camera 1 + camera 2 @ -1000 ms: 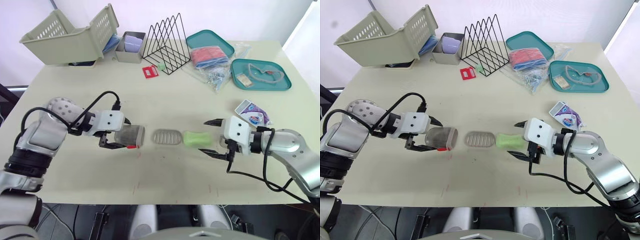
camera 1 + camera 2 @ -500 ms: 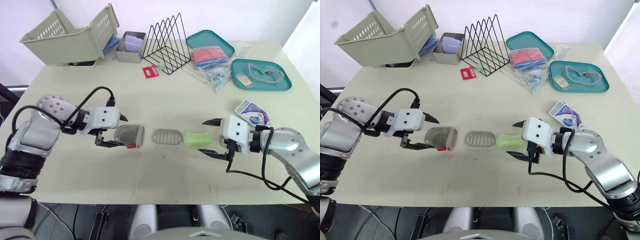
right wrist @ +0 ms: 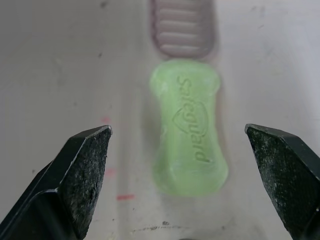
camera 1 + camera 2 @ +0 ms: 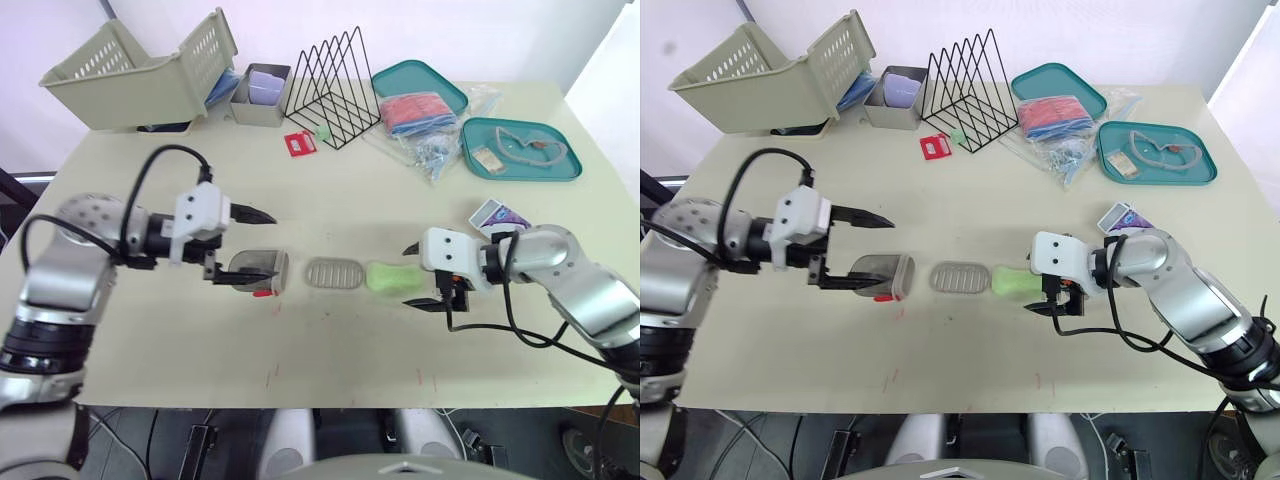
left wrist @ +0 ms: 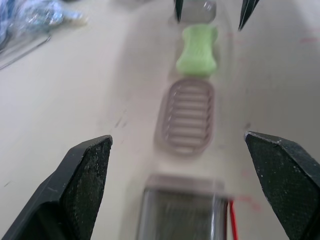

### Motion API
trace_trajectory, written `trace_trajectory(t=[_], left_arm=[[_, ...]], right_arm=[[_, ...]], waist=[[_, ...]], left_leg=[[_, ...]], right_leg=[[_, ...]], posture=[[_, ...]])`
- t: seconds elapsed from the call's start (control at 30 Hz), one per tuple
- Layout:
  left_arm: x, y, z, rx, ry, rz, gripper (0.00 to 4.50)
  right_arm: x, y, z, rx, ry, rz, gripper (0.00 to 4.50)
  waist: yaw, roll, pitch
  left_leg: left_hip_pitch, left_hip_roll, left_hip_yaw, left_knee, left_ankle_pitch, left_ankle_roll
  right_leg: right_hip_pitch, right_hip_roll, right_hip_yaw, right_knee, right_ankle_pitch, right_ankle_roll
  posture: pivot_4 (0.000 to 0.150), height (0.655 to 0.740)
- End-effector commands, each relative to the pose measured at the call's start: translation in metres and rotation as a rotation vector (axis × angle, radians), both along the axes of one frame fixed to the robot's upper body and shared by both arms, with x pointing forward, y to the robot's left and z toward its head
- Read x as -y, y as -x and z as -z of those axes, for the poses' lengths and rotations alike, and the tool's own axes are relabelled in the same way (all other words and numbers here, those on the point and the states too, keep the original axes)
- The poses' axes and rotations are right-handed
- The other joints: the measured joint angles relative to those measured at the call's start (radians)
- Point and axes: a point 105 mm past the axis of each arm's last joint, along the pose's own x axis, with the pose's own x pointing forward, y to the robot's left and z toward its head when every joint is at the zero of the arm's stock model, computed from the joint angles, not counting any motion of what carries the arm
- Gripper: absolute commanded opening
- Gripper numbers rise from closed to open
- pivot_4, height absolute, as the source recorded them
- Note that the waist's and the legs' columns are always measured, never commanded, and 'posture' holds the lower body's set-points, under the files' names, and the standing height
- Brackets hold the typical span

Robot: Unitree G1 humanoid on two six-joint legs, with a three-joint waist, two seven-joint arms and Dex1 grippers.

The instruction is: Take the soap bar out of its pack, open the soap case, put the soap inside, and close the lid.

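Note:
The green soap bar (image 4: 388, 277) lies bare on the table, just right of a ribbed grey insert (image 4: 335, 273). Left of that, the clear grey soap case (image 4: 258, 271) lies on its side. My left gripper (image 4: 272, 246) is open wide, one finger above the case and one along its near side. My right gripper (image 4: 407, 277) is open, its fingers on either side of the soap's right end without touching it. In the right wrist view the soap (image 3: 190, 155) sits between the spread fingers. The empty purple soap pack (image 4: 503, 218) lies behind the right arm.
At the back stand a beige basket (image 4: 140, 75), a grey box (image 4: 262, 92), a black wire rack (image 4: 335, 85), a red card (image 4: 300, 143), two teal trays (image 4: 522, 148) and plastic bags (image 4: 420, 118). Bare table lies in front of the case and the soap.
My left gripper has lifted off the case's left end and its fingers have stayed wide open. My right gripper has moved left, closer around the soap. Case, insert and soap have stayed put.

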Motion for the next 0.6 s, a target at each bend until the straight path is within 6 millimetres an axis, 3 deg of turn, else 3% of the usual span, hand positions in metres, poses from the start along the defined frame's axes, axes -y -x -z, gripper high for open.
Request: trace_trajectory(t=[0.03, 0.4, 0.5, 0.6], left_arm=[[0.008, 0.007, -0.011, 0.093, 0.032, 0.021, 4.49], [0.001, 0.013, 0.012, 0.099, 0.000, -0.060, 4.49], [0.000, 0.012, 0.013, 0.106, -0.005, -0.070, 4.50], [-0.003, 0.011, 0.016, 0.113, -0.015, -0.089, 4.50]], right_arm=[[-0.003, -0.010, -0.001, 0.000, 0.045, 0.005, 4.50], [-0.017, -0.022, 0.012, -0.054, 0.111, -0.010, 4.50], [-0.014, -0.022, 0.017, -0.066, 0.131, -0.013, 3.72], [-0.016, -0.024, 0.016, -0.078, 0.115, 0.000, 2.32]], waist=[[-0.002, 0.000, 0.000], [0.005, 0.000, 0.000], [0.004, 0.000, 0.000], [0.003, 0.000, 0.000]], left_leg=[[0.000, 0.000, 0.000, 0.000, 0.000, 0.000], [0.000, 0.000, -0.001, 0.002, 0.000, 0.000], [0.000, 0.000, -0.001, 0.002, 0.000, 0.000], [0.000, 0.000, -0.001, 0.002, 0.000, 0.000]], right_leg=[[0.000, 0.000, 0.000, 0.001, 0.000, 0.000], [0.000, 0.000, 0.000, 0.004, 0.000, 0.000], [0.000, 0.000, 0.000, 0.004, 0.000, 0.000], [0.000, 0.000, 0.000, 0.004, 0.000, 0.000]], posture=[[0.150, 0.7400], [0.150, 0.7400], [0.150, 0.7400], [0.150, 0.7400]])
